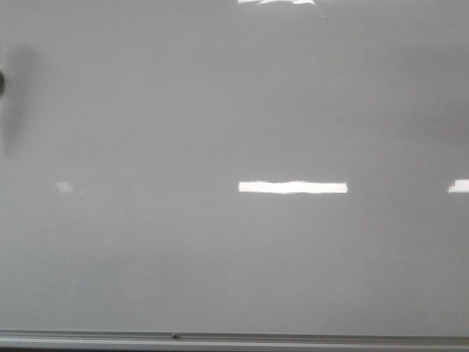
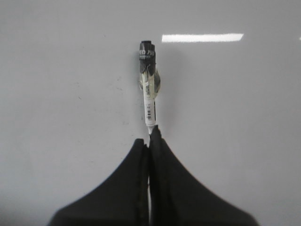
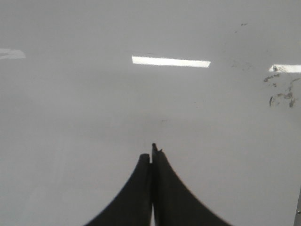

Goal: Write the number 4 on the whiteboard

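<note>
The whiteboard (image 1: 234,132) is a glossy pale grey board that fills the front view, with a grey metal rail (image 1: 234,339) along its lower edge. No number 4 shows on it in any view. In the left wrist view my left gripper (image 2: 149,136) is shut on a white marker (image 2: 149,89) with a black end, which points out from the fingertips toward the board (image 2: 70,94). A small dark shape at the front view's left edge (image 1: 1,83), with a soft shadow beside it, may be that marker. My right gripper (image 3: 152,153) is shut and empty before the board (image 3: 70,117).
Bright white rectangular light reflections (image 1: 292,187) lie on the board. Faint dark smudges (image 3: 280,89) mark the board in the right wrist view.
</note>
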`<state>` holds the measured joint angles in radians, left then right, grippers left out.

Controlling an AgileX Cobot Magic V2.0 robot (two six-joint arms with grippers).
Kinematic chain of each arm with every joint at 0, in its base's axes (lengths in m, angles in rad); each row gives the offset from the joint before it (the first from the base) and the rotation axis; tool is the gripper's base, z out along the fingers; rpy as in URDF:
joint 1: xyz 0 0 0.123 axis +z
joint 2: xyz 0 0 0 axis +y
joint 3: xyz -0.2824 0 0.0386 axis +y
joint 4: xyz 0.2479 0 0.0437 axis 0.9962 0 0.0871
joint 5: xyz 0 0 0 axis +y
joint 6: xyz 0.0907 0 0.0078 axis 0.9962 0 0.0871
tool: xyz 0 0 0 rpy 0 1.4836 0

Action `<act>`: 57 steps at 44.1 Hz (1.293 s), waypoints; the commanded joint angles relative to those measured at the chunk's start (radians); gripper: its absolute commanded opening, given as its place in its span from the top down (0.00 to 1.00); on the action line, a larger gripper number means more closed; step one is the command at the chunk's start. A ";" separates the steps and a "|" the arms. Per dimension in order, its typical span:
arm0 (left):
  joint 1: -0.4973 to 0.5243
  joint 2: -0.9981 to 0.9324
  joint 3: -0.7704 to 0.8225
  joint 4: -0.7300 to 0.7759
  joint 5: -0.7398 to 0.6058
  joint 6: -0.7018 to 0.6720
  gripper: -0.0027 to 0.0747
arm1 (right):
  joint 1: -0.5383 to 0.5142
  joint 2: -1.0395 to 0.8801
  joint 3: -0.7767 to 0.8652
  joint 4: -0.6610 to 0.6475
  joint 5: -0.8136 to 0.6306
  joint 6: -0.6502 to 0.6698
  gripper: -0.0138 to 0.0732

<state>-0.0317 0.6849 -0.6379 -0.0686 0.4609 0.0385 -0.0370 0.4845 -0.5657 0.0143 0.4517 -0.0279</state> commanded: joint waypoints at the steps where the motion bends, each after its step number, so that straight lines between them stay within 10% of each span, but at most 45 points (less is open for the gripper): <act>1: -0.007 0.042 -0.030 -0.003 -0.063 0.001 0.99 | -0.003 0.036 -0.030 0.005 -0.051 0.000 0.92; 13: -0.007 0.095 -0.030 -0.003 -0.094 0.001 0.93 | -0.003 0.132 -0.031 0.005 -0.013 0.000 0.68; 23: -0.007 0.095 -0.030 -0.003 -0.100 0.001 0.35 | -0.003 0.134 -0.031 0.005 -0.014 0.000 0.16; 28: -0.007 0.100 -0.030 -0.003 -0.098 0.001 0.22 | -0.003 0.134 -0.031 0.005 -0.013 0.000 0.13; 57: -0.007 0.439 -0.129 -0.075 -0.208 0.001 0.24 | -0.003 0.134 -0.031 0.005 -0.029 0.000 0.14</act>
<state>-0.0317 1.0864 -0.7104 -0.1281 0.3330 0.0385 -0.0370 0.6143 -0.5657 0.0143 0.5024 -0.0279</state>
